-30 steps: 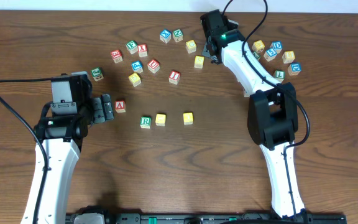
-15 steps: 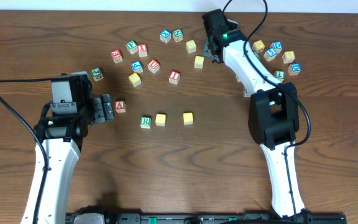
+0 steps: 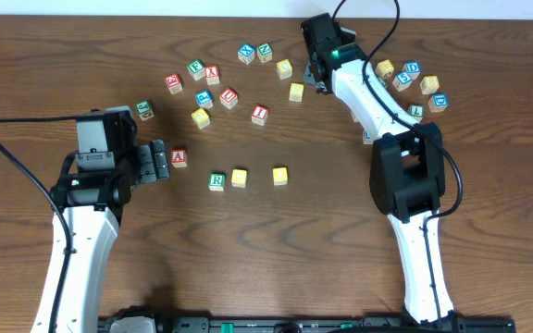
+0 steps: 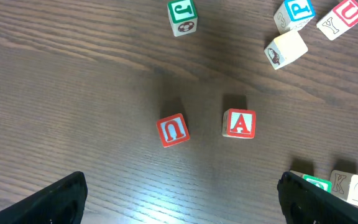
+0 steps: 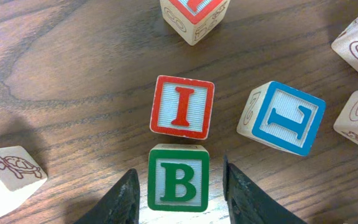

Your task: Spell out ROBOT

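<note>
table [image 3: 248, 259]: dark grained wood, slight sheen | B cube [image 5: 178, 178]: pale wood, green painted face

Our left gripper [image 3: 162, 162] and right gripper [image 5: 179, 168] are black; white arms [image 3: 68, 250] carry black joints [image 3: 405, 176], cables [image 3: 7, 153], a green light [image 3: 334, 53].

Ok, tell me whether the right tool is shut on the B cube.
Open: the right tool straddles the B cube, with a gap showing on either side.
</note>
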You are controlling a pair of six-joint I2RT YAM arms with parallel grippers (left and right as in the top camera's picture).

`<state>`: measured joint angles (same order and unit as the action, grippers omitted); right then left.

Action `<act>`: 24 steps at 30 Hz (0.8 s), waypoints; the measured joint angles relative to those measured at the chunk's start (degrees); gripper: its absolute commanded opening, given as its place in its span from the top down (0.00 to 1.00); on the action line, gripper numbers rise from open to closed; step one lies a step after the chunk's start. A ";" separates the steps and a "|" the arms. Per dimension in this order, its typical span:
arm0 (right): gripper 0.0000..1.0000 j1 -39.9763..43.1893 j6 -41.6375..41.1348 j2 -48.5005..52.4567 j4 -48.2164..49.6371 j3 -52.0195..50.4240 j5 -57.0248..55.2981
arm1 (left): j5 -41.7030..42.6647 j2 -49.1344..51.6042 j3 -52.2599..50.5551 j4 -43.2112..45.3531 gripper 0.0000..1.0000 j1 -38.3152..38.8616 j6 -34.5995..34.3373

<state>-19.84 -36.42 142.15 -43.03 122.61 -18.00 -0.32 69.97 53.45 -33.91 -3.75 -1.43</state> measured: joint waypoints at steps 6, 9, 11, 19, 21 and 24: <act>0.58 -0.20 -0.42 0.00 0.00 0.00 -0.72 | 0.00 0.00 0.00 0.00 0.04 0.00 0.00; 0.58 -0.28 -0.42 0.00 0.04 -0.11 -1.09 | 0.00 0.00 0.00 -0.02 0.04 0.00 0.00; 0.58 -0.28 -0.48 0.00 0.24 -0.50 -1.16 | 0.00 0.00 0.00 0.00 0.04 0.00 0.00; 0.59 -0.28 -1.09 0.00 2.25 -3.54 -1.31 | 0.00 0.00 0.00 0.00 0.04 0.00 0.00; 0.60 -0.28 -1.09 0.00 2.86 -3.54 -1.33 | 0.00 0.00 0.00 0.00 0.03 0.00 0.00; 0.63 -0.28 -1.09 0.00 2.97 -3.54 -1.33 | 0.00 0.00 0.00 -0.02 0.04 0.00 0.00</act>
<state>-20.12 -37.52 142.15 -40.05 119.07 -19.33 -0.32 69.97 53.45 -33.93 -3.75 -1.43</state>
